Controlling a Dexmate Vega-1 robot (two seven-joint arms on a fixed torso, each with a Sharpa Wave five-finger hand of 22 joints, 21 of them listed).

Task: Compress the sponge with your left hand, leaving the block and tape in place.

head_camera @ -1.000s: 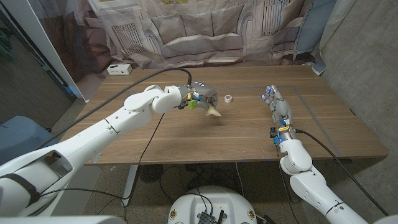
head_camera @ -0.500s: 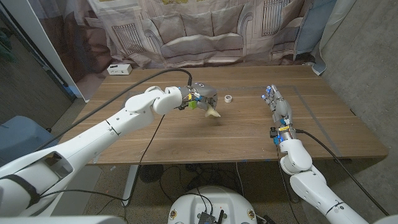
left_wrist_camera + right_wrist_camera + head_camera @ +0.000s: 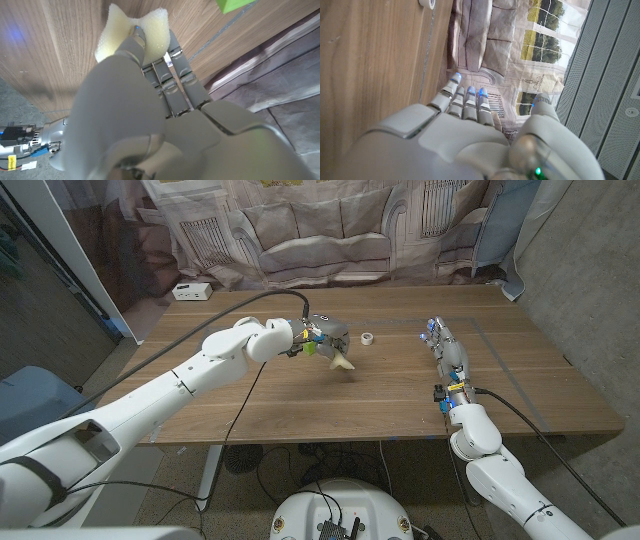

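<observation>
A pale yellow sponge [image 3: 342,362] is up over the table's middle, and my left hand [image 3: 325,336] grips it from the side. In the left wrist view the sponge [image 3: 125,30] is pinched in at its middle, bulging to both sides of my fingers [image 3: 170,60]. A green block [image 3: 310,348] lies under the hand's near side, also seen as the green block [image 3: 235,5]. A small white tape roll [image 3: 367,338] lies just right of the hand. My right hand [image 3: 445,350] stands on its edge at the right, fingers straight, holding nothing; the right hand [image 3: 465,125] points toward the table's far edge.
A white box [image 3: 191,292] sits at the table's far left corner. A curtain printed with a sofa and windows hangs behind the table [image 3: 300,405]. A black cable runs along my left arm above the tabletop.
</observation>
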